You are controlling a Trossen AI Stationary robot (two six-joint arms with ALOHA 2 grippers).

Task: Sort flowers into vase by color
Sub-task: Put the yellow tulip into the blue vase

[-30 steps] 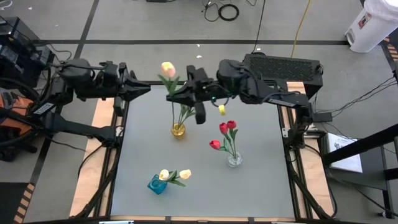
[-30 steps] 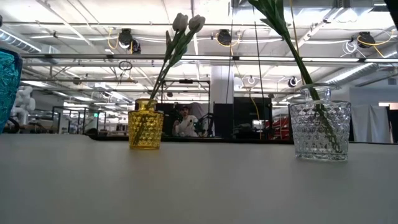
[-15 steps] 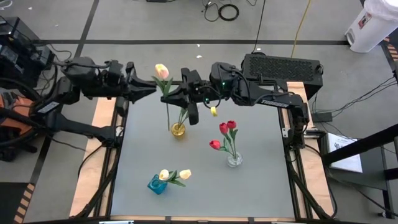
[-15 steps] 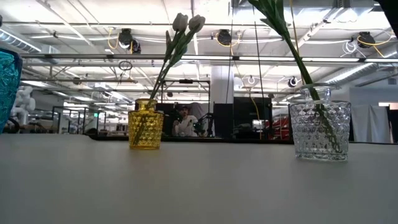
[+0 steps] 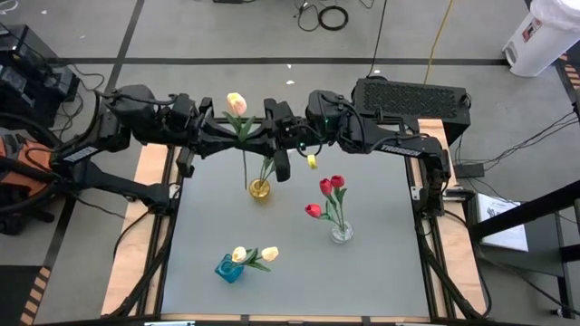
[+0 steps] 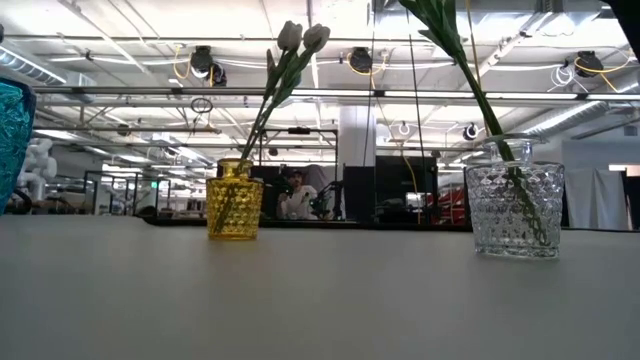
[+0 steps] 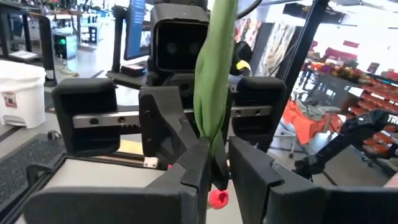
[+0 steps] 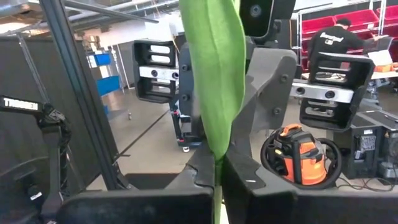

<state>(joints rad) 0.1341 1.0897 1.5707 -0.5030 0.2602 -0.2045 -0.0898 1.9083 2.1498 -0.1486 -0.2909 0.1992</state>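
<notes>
My right gripper (image 5: 256, 139) is shut on a tulip with a pale yellow head (image 5: 236, 102), high over the table's far part. Its green leaf fills the right wrist view (image 8: 214, 68). My left gripper (image 5: 234, 138) is open and faces the right one. Its fingers stand on either side of the same stem (image 7: 211, 81), just apart from it. White tulips (image 6: 302, 37) stand in the yellow vase (image 5: 260, 188). Red ones (image 5: 330, 188) stand in the clear vase (image 5: 342, 232), pale yellow ones (image 5: 255, 255) in the teal vase (image 5: 229, 268). My right gripper pinches the tulip's stem (image 8: 217, 163), just under the broad leaf and below the head, between its two fingers. The fingers come level from the table's right and lie across the stem. The tulip stands upright in the hold, lifted clear of the table.
The three vases stand spread over the grey table top (image 5: 290, 272): yellow far centre, clear to the right, teal near the front edge. Bare table lies between them. A person (image 6: 298, 195) sits in the room beyond the far edge.
My right gripper has carried the tulip a little toward the table's left. My left gripper has reached toward the table's right until its open fingers stand around the stem, close against the right gripper.
</notes>
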